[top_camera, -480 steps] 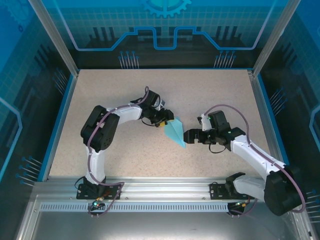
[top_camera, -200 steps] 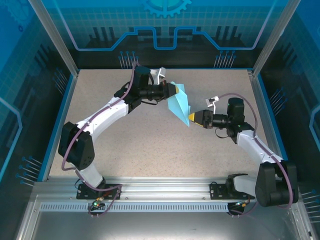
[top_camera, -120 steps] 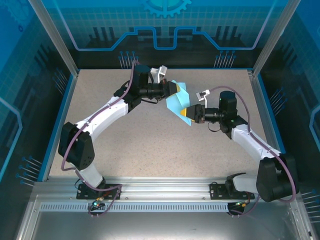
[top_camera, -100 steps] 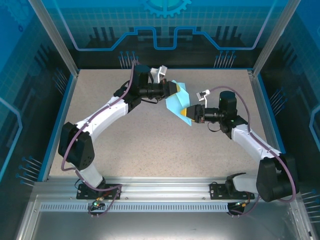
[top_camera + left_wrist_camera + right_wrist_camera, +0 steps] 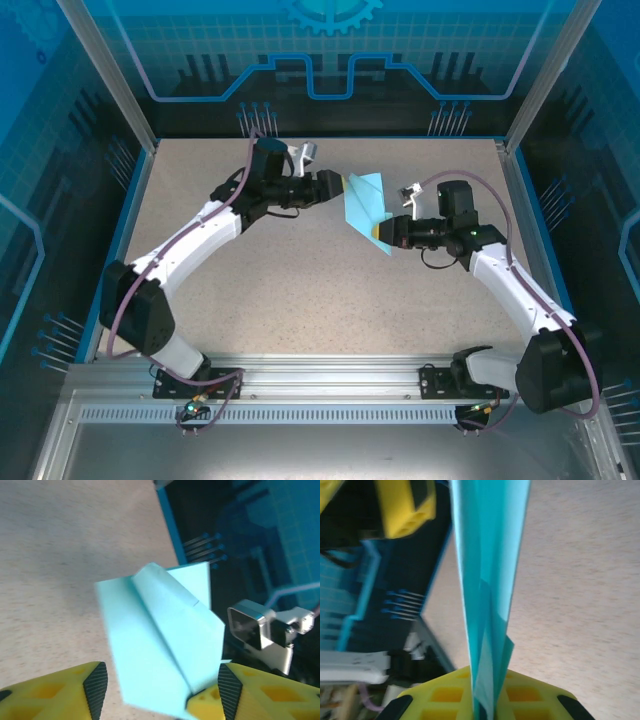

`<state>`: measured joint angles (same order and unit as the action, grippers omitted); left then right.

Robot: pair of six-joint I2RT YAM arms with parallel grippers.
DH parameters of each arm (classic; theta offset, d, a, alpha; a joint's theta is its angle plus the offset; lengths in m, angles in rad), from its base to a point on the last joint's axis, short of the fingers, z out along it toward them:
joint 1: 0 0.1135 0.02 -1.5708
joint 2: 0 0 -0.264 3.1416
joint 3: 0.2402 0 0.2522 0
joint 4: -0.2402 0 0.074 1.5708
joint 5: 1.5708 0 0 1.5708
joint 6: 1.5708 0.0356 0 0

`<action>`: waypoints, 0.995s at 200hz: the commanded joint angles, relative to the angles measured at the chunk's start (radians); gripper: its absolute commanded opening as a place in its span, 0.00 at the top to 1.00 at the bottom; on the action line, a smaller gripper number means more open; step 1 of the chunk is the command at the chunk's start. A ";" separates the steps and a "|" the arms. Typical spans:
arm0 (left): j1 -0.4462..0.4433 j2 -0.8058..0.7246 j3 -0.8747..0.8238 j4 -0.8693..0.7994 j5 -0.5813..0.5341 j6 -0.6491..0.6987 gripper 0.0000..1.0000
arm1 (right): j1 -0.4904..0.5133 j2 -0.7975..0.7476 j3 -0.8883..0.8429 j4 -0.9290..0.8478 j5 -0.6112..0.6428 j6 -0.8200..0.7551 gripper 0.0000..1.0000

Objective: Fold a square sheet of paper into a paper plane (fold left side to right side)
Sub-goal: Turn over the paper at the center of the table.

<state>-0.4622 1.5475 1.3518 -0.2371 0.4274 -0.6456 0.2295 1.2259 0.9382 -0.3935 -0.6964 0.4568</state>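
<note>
My right gripper is clamped on the paper plane's narrow end. My left gripper has its fingers spread wide, just beside the wide end.

1. You have a speckled beige table under even light.
2. Around the table runs a blue rim.
3. Behind the table stands a blue patterned panel.
4. At the table's near edge lies an aluminium rail.

A speckled beige worktop fills the middle of the frame, edged by a blue rim. A silver metal rail runs along its lower edge.
</note>
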 commanded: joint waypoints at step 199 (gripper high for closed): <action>0.008 -0.471 -0.278 -0.307 -0.600 0.108 0.24 | 0.812 0.885 0.594 -0.826 1.550 -0.161 0.46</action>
<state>-0.4580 1.0565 1.0771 -0.5205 -0.1711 -0.5468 0.9955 2.1532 1.5154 -1.2686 0.9653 0.3645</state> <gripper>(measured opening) 0.760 0.436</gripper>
